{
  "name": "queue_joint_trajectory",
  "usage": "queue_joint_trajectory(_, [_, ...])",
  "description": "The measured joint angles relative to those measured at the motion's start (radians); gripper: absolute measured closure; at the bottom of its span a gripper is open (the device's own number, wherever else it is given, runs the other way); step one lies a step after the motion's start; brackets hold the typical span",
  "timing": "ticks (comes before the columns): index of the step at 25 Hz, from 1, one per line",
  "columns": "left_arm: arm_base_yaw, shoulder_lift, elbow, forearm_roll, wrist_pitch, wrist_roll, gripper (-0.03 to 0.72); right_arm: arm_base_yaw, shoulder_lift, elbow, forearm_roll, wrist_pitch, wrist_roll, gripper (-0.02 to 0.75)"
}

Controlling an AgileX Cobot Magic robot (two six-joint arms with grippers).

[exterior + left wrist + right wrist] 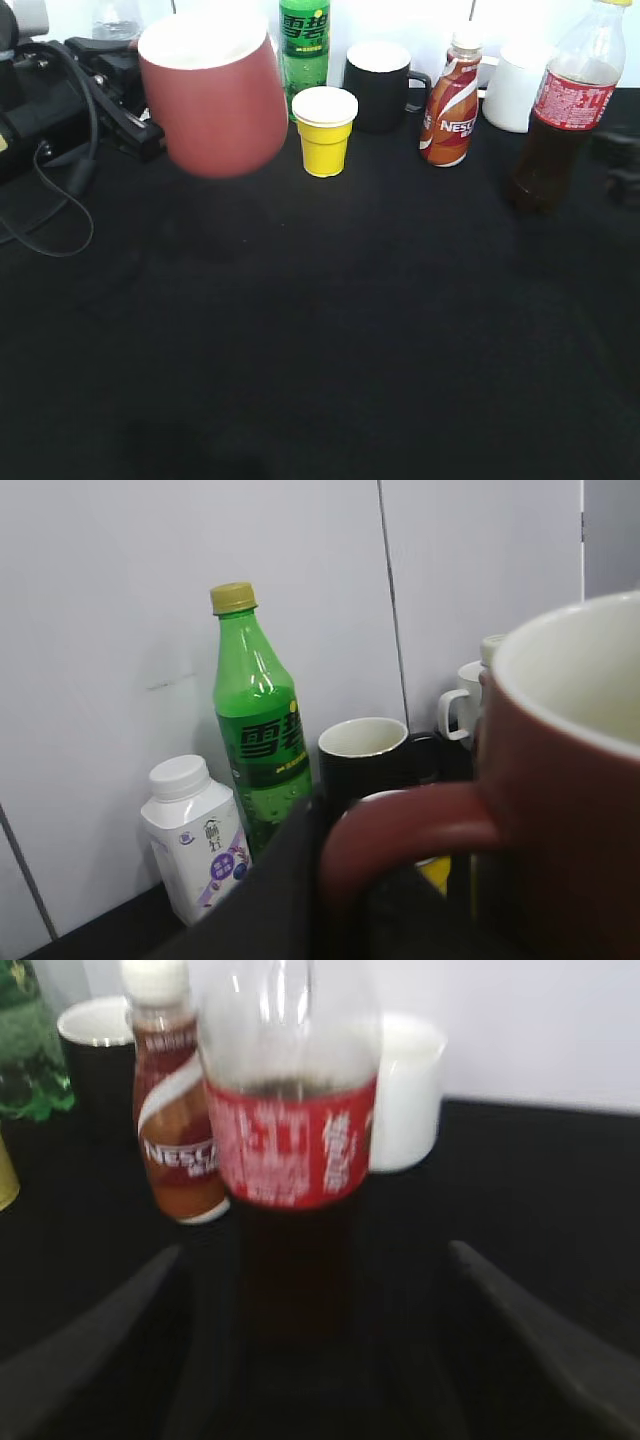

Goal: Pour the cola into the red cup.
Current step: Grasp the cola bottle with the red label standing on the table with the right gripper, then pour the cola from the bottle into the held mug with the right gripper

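The red cup [213, 100] hangs tilted above the table at the left, blurred. My left gripper [140, 125] is shut on its loop handle, which fills the left wrist view [410, 825] beside a dark finger [285, 895]; the white interior shows at the top right of that view. The cola [563, 110] stands upright at the far right, with its yellow cap on. In the right wrist view the cola [290, 1150] stands between the fingers of my right gripper [315, 1250], which is open with a gap on each side. In the exterior view that gripper is a dark blur [618, 170].
Along the back stand a green soda bottle [304, 45], a small yellow cup [324, 130], a dark mug [380, 85], a Nescafe bottle [450, 100] and a white mug [515, 90]. A white milk bottle [195, 835] stands by the wall. The left arm's cables [60, 180] lie at the left.
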Motion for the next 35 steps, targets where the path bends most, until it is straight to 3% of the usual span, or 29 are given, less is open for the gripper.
queue_joint_trajectory(2, [0.0, 0.0, 0.0, 0.0, 0.0, 0.0, 0.648, 0.0, 0.111, 0.0, 0.0, -0.152, 0.003, 0.163])
queue_joint_trajectory(4, [0.0, 0.0, 0.0, 0.0, 0.0, 0.0, 0.648, 0.0, 0.221, -0.006, 0.0, -0.227, 0.004, 0.113])
queue_joint_trajectory(6, [0.0, 0.0, 0.0, 0.0, 0.0, -0.001, 0.648, 0.0, 0.302, -0.033, 0.0, -0.246, 0.004, 0.08])
queue_joint_trajectory(14, [0.0, 0.0, 0.0, 0.0, 0.0, -0.001, 0.648, 0.0, 0.532, -0.273, -0.055, -0.312, -0.015, 0.078])
queue_joint_trajectory(16, [0.0, 0.0, 0.0, 0.0, 0.0, -0.001, 0.648, 0.0, 0.557, -0.291, -0.058, -0.328, -0.015, 0.102])
queue_joint_trajectory(21, [0.0, 0.0, 0.0, 0.0, 0.0, -0.001, 0.648, 0.0, 0.558, -0.293, -0.062, -0.334, -0.015, 0.285])
queue_joint_trajectory(35, [-0.001, 0.0, 0.0, 0.055, 0.0, -0.014, 0.648, 0.0, 0.567, -0.289, -0.064, -0.356, -0.015, 0.3])
